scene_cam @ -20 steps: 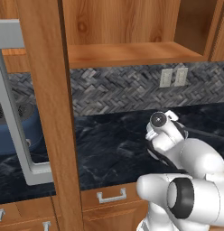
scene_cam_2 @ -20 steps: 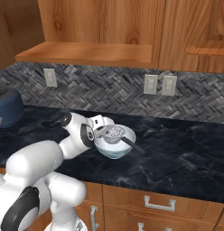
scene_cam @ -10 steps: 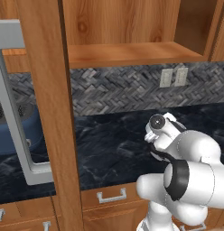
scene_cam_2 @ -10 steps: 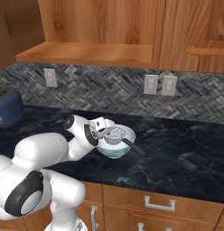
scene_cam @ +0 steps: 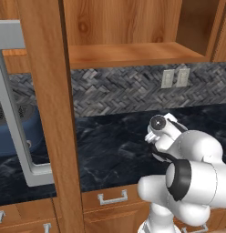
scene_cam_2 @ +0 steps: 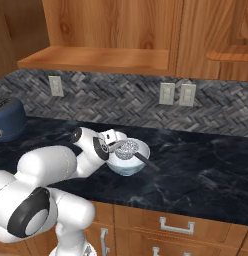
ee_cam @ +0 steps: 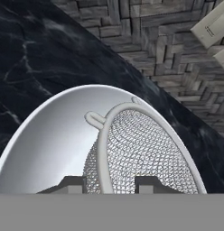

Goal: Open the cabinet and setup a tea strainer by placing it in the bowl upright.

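Two of the task's steps look done — the cabinet (scene_cam: 46, 113) stands open, its door swung toward the left base cam w/ the grey bar handle showing, and the tea strainer (scene_cam_2: 127, 148) sits inside the bowl (scene_cam_2: 127, 162) on the dark marble surface (scene_cam_2: 196, 170). From the right base view the mesh cup rests in the bowl's hollow, rim up, open side facing the ceiling, so it reads as upright.

Its long axis runs along the thin dark handle, which leaves the cup, crosses the bowl's rim and points out to the right and slightly toward the cam, sloping down over the surface. In the hand view the small rim loop opposite the handle points up-left, over the bowl's hollow toward the dark marble surface.

The claw (ee_cam: 108, 184) is at the bowl's left, far side in the right base view, its two dark tips standing either side of the strainer's rim and mesh, set narrow — whether they pinch the rim or have let go, I cannot tell.

Judged from this, what's left is small: release if not done, then lift the arm clear w/o tipping the cup.
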Robot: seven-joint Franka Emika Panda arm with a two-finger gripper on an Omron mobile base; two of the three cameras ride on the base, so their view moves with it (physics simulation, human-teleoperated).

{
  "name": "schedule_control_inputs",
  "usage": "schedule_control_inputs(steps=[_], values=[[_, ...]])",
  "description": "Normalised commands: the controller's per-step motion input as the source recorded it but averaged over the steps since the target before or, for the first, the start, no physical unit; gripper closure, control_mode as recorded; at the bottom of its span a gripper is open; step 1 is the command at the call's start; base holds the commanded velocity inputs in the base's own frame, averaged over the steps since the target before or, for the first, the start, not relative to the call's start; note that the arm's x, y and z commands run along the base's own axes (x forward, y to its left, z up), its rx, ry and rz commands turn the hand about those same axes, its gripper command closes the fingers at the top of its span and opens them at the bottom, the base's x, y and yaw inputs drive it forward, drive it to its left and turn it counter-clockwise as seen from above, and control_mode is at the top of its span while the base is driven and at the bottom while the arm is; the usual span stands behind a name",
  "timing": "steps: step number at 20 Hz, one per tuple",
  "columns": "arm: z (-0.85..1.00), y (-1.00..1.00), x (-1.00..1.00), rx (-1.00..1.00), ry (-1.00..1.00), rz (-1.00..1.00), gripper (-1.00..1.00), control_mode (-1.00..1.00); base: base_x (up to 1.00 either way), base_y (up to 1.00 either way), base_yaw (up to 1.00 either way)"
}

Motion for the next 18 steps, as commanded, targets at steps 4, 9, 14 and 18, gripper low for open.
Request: schedule_control_inputs(steps=[4, 9, 14, 18], values=[[-0.07, 0.0, 0.0, 0.01, 0.0, 0.0, -1.0, -1.0, 0.0, 0.0, 0.0], [-0.05, 0.0, 0.0, 0.01, 0.0, 0.0, -1.0, -1.0, 0.0, 0.0, 0.0], [0.0, 0.0, 0.0, 0.0, 0.0, 0.0, -1.0, -1.0, 0.0, 0.0, 0.0], [0.0, 0.0, 0.0, 0.0, 0.0, 0.0, -1.0, -1.0, 0.0, 0.0, 0.0]])
